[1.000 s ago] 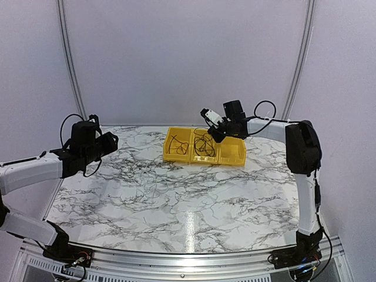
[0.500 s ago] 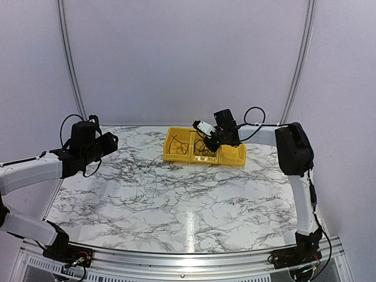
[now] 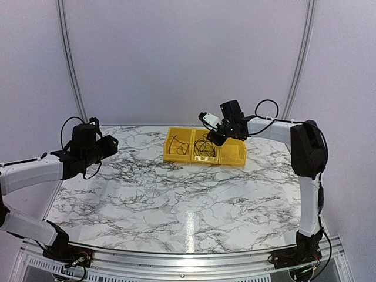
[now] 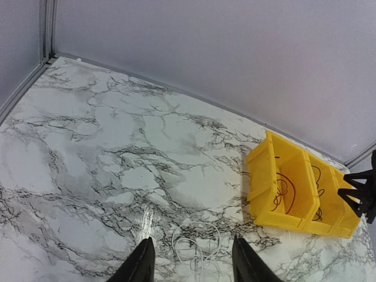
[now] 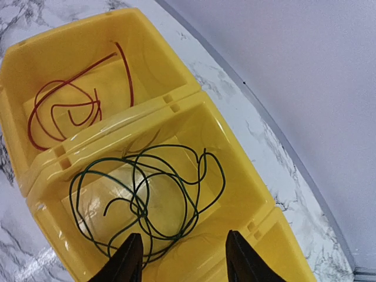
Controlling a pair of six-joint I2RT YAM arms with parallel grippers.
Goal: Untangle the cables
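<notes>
Yellow bins (image 3: 234, 157) at 1 o'clock on the marble table (image 3: 176, 200) | dark cable tangle (image 5: 140, 207) in the middle bin, reddish cable coil (image 5: 88, 108) in the bin at its 9 o'clock | right gripper (image 5: 183, 235) hangs over the tangle, fingers spread, empty | left gripper (image 4: 192, 241) at 9 o'clock, fingers apart, empty, above a white wire loop (image 4: 195, 249).

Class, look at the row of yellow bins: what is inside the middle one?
A loose tangle of thin dark cable lies on the floor of the middle bin. The tangle's back right edge is partly covered by the fingers of the right gripper.
</notes>
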